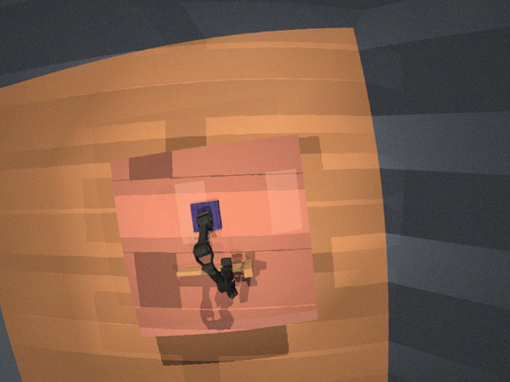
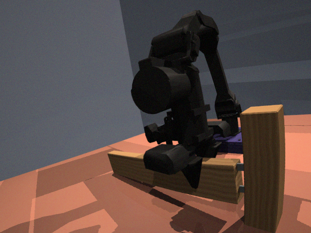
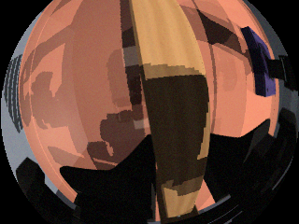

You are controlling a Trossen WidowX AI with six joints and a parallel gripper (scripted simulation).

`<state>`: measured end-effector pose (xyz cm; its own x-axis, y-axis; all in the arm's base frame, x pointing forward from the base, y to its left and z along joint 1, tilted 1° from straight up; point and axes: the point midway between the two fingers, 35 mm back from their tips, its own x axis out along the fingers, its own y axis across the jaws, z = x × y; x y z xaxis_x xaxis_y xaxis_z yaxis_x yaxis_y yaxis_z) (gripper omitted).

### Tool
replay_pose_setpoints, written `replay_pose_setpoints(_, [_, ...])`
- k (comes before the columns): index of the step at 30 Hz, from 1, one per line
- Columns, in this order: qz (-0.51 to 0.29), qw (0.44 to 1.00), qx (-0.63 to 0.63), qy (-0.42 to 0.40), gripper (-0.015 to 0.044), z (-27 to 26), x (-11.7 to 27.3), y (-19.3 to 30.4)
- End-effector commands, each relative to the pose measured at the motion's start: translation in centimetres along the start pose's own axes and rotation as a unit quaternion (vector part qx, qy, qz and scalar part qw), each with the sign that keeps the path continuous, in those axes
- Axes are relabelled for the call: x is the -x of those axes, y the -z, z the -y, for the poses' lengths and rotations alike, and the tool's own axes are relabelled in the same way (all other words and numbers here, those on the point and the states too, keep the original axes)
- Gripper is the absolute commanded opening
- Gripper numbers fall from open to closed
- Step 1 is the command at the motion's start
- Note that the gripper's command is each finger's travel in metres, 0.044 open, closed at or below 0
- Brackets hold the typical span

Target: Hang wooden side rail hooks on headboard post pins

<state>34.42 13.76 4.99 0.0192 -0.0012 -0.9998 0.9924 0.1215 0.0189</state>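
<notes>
Rail (image 1: pixel 187 271) (image 2: pixel 220 175) (image 3: pixel 170 42), lower middle of the exterior frame: could swing or slip if released before its hooks are seated; pins unseen. Tool (image 1: pixel 229 269) (image 2: pixel 198 170) (image 3: pixel 167 136): closed on the rail, fingers astride it. Post (image 1: pixel 248 268) (image 2: pixel 261 165), lower right: could be knocked by a sideways push.

The wooden rail (image 2: pixel 220 173) is clamped by the black gripper (image 2: pixel 198 162). Its hooks (image 2: pixel 240 166) are pointed toward three o'clock, where their tips are hidden by the upright post (image 2: pixel 261 165).
</notes>
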Motion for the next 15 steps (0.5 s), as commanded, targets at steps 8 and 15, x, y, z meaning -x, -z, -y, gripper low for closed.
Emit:
replay_pose_setpoints(8, [-0.001,1.0,0.0,-0.003,0.0,-0.01,0.07,0.24])
replay_pose_setpoints(15, [-0.002,1.0,0.0,-0.003,0.0,0.07,0.14,0.31])
